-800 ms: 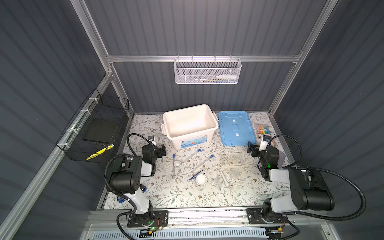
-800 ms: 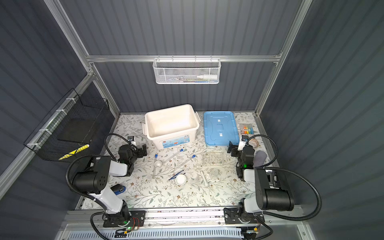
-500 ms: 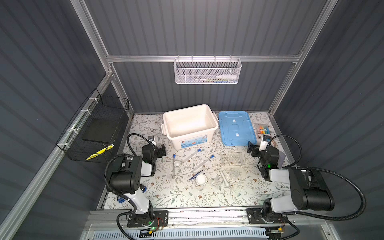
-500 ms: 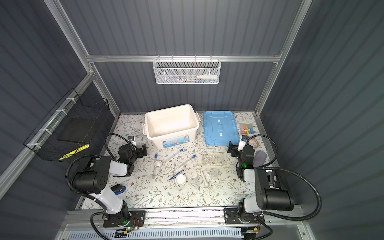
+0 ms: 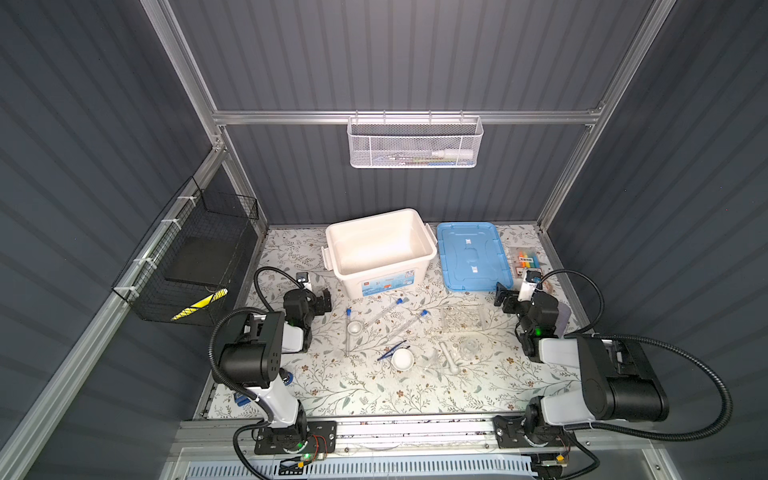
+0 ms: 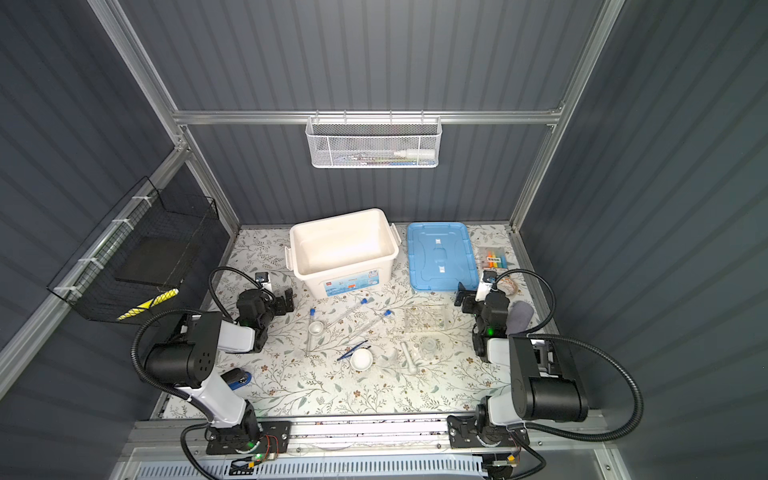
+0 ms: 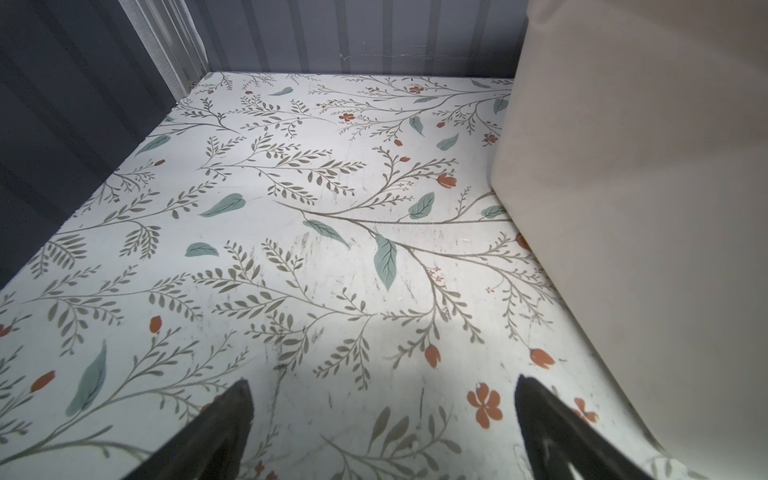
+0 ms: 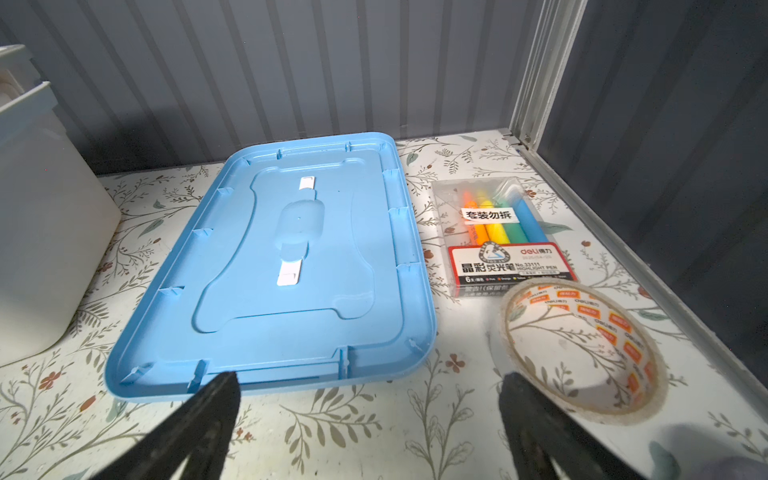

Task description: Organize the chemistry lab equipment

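Note:
The chemistry lab equipment lies loose mid-table in both top views. Up to three blue-capped test tubes lie beside a small white dish. Dark blue tweezers touch a larger white dish. The white pestle, clear glassware and clear tube rack are further right. My left gripper is open over bare table, left of the tubes. My right gripper is open and holds nothing, right of the rack.
An open white bin stands at the back, with its blue lid flat beside it. A marker pack, a tape roll and a grey cloth sit at the right edge. Wire baskets hang on the walls.

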Robot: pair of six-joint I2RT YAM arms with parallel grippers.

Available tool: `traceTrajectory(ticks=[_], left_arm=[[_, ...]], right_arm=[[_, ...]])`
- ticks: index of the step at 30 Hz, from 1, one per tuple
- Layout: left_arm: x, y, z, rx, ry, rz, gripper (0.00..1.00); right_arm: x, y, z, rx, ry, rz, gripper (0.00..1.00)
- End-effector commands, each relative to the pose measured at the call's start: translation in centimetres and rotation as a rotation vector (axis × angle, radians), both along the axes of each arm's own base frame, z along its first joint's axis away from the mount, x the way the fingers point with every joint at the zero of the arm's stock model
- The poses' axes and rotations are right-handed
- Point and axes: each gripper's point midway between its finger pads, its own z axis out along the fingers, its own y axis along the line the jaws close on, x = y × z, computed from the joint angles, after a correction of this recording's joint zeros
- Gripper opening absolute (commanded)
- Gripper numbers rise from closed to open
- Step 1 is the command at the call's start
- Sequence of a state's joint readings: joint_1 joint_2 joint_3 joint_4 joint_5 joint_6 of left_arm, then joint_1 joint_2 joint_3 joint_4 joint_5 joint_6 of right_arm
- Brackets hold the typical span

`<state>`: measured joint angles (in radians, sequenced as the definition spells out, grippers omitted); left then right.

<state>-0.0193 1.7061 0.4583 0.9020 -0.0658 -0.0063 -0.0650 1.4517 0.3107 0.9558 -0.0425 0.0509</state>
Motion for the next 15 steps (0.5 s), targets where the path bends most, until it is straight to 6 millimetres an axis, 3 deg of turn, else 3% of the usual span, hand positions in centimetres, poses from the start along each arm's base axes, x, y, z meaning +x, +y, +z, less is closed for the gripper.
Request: traceTrajectory(ticks=[1,15], left_arm=[[0.54,-0.37,0.27,0.016,-0.008,-0.021,1.0],[0.55,-0.43,0.21,0.017,-0.006,-0.023,1.0]], right_arm=[[0.52,-0.08,0.67,-0.008,-0.016,0.005,0.99],[0.63,-0.06,0.67,-0.005,-0.014,0.006,0.99]])
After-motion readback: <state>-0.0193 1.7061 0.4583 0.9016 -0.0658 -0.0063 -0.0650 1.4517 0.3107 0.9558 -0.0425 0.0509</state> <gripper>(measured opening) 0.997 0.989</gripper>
